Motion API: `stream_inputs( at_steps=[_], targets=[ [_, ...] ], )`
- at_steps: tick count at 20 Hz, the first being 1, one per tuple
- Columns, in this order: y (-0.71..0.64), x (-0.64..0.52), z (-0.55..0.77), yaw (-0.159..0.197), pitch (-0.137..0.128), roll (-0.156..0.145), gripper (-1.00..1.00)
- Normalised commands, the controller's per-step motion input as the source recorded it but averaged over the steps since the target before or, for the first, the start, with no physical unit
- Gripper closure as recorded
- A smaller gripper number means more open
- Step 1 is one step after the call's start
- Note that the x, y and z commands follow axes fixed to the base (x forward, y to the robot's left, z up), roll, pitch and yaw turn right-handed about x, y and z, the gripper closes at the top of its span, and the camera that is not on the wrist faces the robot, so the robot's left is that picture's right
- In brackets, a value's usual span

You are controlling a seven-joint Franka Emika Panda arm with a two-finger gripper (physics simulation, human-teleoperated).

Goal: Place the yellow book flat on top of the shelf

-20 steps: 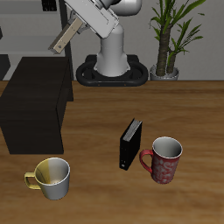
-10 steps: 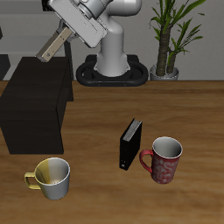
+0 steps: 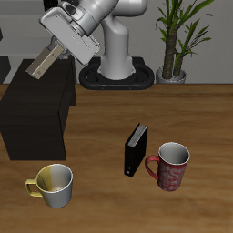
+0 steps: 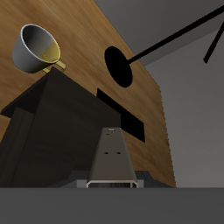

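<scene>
My gripper is shut on the yellow book, a thin tan slab that hangs tilted from the fingers, in the air above the back part of the shelf. The shelf is a low matte-black box with a flat top, standing at the table's side. In the wrist view the book sticks out from the gripper over the shelf's dark top. The book does not touch the shelf.
A black book stands upright mid-table beside a red mug. A yellow mug sits near the table's front edge in front of the shelf; it also shows in the wrist view. A potted plant stands at the back.
The gripper has carried the yellow book sideways and lower, from beside the robot's base to over the shelf. Nothing else has moved.
</scene>
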Motion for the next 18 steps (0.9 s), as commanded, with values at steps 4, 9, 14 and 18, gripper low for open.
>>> stream_inputs(
  at_steps=[4, 9, 14, 18],
  targets=[
    [-0.27, 0.18, -0.32, 0.005, 0.031, -0.054, 1.0],
    [-0.1, 0.18, -0.32, -0.005, 0.033, -0.024, 1.0],
    [0.21, 0.2, -0.44, -0.043, 0.125, 0.035, -1.0],
    [0.32, 0.09, -0.18, -0.02, 0.063, 0.063, -1.0]
  ],
)
